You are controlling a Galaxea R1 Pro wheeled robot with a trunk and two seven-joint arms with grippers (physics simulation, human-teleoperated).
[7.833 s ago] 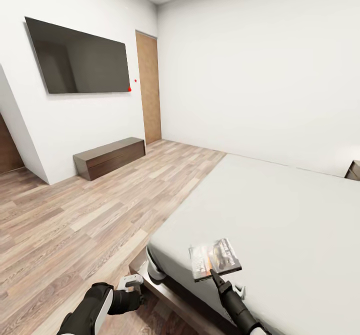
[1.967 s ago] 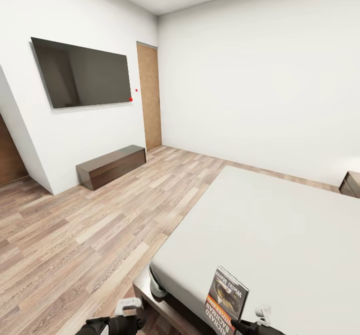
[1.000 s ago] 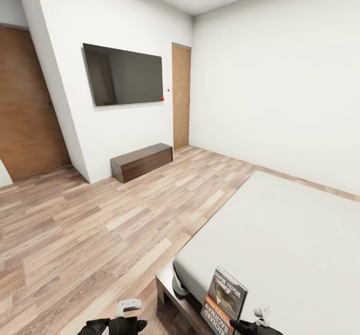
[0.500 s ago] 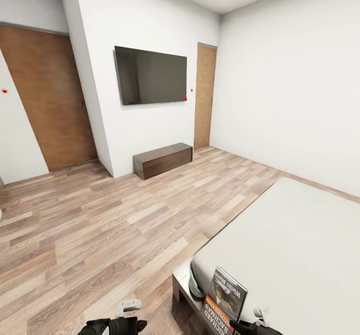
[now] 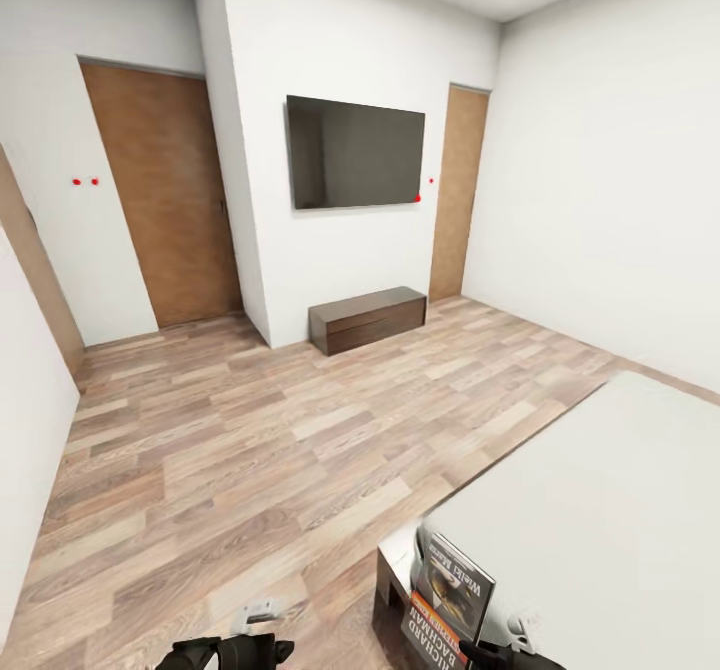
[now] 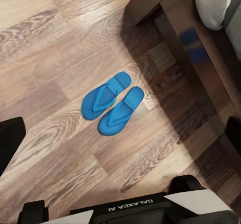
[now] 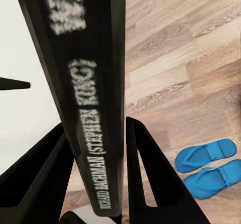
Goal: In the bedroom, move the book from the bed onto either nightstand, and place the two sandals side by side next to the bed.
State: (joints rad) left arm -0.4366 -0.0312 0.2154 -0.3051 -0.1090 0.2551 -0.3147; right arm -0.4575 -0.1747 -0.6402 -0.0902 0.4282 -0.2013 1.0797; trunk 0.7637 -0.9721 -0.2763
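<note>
The book [image 5: 455,600] stands upright at the bottom of my head view, held up over the near corner of the bed [image 5: 600,510] by my right gripper [image 5: 500,655], which is barely in sight at the lower edge. My left gripper [image 5: 262,647] hangs low over the plank floor [image 5: 250,450]; from here I cannot tell how its fingers stand. Across the bedroom are the wall-mounted TV [image 5: 355,153], the dark TV bench [image 5: 367,319] beneath it, and two wooden doors [image 5: 165,195]. In my left wrist view the two sandals [image 6: 113,102] lie side by side, with a narrow gap between them, on the floor near the bed's dark frame [image 6: 175,18]. In my right wrist view my two fingers [image 7: 145,174] are clenched on the book's spine [image 7: 85,108], and the blue sandals [image 7: 208,166] show on the floor below.
</note>
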